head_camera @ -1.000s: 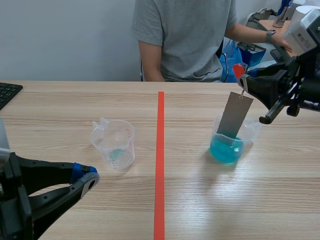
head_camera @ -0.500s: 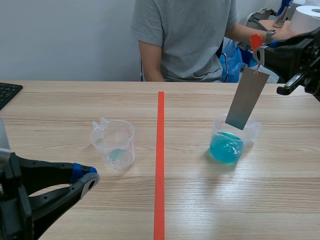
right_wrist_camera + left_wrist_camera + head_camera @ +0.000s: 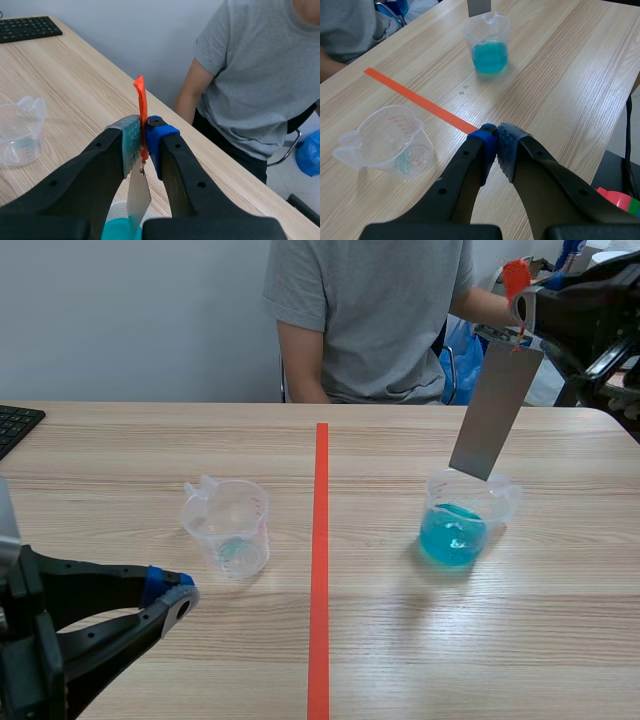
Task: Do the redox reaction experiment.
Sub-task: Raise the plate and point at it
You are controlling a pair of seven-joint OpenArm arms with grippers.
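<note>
You've got the long light wooden table (image 3: 500, 640) running away from you, and a person in a grey T-shirt (image 3: 370, 320) sits behind its far edge. A straight orange-red tape line (image 3: 320, 560) marks the middle, from the near edge toward the far one.

Your left arm is held over the near-left corner. The left gripper (image 3: 496, 145) is pressed together with nothing between its blue pads, hovering well above the wood.

Your right arm is raised over the far-right corner. The right gripper (image 3: 142, 140) is clamped on the orange-red tab (image 3: 141, 97) at the top of the flat grey metal strip (image 3: 495, 410). The strip hangs tilted below the fingers. Its lower edge sits at about rim height over the clear plastic beaker of blue liquid (image 3: 455, 530), clear of the liquid itself. That beaker stands in the right half of the table, about midway between the near and far edges.

A black keyboard (image 3: 15, 425) pokes in at the left edge, toward the far corner.

Left of the tape line, well apart from the blue one, stands the second clear plastic measuring beaker (image 3: 228, 525). It's upright with its spout toward the left edge, and there's only a faint greenish trace at its bottom.
</note>
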